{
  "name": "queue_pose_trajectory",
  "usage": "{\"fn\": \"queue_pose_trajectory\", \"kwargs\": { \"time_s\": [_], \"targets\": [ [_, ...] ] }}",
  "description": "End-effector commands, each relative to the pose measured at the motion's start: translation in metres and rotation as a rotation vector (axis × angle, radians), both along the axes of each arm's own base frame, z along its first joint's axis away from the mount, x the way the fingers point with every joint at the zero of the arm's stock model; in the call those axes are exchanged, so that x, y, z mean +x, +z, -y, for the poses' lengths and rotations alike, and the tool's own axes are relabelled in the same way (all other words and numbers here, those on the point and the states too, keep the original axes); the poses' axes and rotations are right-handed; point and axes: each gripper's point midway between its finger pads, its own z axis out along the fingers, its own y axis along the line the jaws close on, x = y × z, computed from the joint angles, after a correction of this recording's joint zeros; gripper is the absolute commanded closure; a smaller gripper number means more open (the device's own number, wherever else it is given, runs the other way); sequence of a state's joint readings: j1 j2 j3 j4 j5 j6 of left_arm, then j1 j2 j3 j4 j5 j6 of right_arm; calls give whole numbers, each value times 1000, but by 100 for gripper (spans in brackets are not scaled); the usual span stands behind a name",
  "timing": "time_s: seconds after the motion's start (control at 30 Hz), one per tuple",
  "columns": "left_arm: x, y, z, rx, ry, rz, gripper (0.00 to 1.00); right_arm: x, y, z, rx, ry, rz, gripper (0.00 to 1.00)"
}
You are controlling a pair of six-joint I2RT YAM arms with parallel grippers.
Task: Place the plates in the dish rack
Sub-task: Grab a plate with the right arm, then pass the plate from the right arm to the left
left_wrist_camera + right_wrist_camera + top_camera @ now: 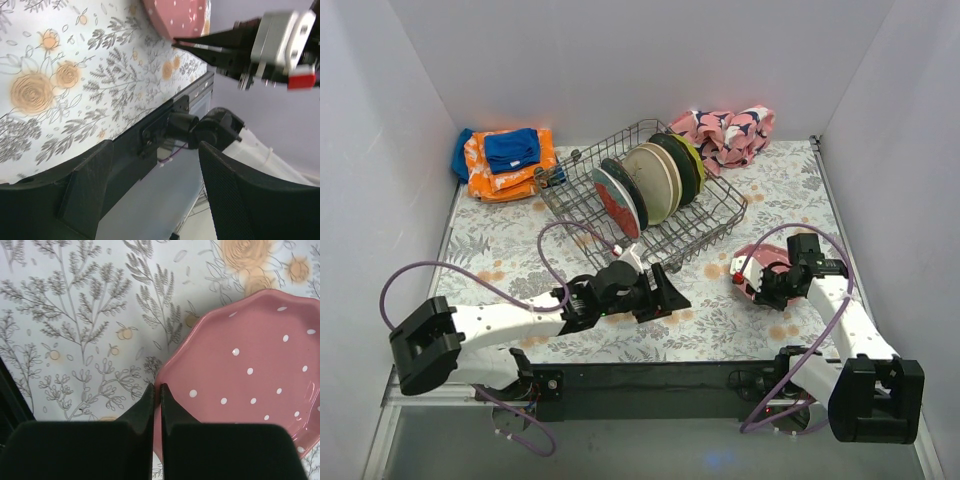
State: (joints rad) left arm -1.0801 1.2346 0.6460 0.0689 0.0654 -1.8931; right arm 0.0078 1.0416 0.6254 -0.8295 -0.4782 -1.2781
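Observation:
The dish rack [705, 232] stands at the back centre and holds several upright plates: a dotted red one [617, 203], a cream one [655, 182], a dark green one [677, 165] and a lime one [694, 158]. My right gripper [753, 284] [157, 390] is shut on the rim of a pink dotted plate [752, 262] [250, 365], right of the rack's near corner. That plate [175, 15] and the right gripper [200, 44] also show in the left wrist view. My left gripper [667, 297] [155, 155] is open and empty, just in front of the rack.
Orange and blue cloths [505, 160] lie at the back left. A pink-and-navy cloth [730, 130] lies at the back right. White walls close in three sides. The floral table cover [500, 240] ends at the black front rail [650, 380].

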Motion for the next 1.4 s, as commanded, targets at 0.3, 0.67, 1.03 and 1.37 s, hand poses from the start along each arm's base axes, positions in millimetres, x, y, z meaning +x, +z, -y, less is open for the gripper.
{"fn": "queue_pose_trajectory", "kwargs": {
  "time_s": [0.3, 0.67, 1.03, 1.37],
  "targets": [
    [30, -14, 66, 18, 204, -132, 32, -41, 23, -44, 112, 204, -16, 99],
    [44, -30, 97, 75, 222, -135, 32, -54, 43, -55, 169, 246, 7, 99],
    [45, -53, 103, 143, 227, -177, 33, -56, 63, -63, 220, 252, 37, 99],
    [59, -51, 123, 130, 228, -176, 37, -70, 78, -75, 296, 289, 19, 99]
  ]
}}
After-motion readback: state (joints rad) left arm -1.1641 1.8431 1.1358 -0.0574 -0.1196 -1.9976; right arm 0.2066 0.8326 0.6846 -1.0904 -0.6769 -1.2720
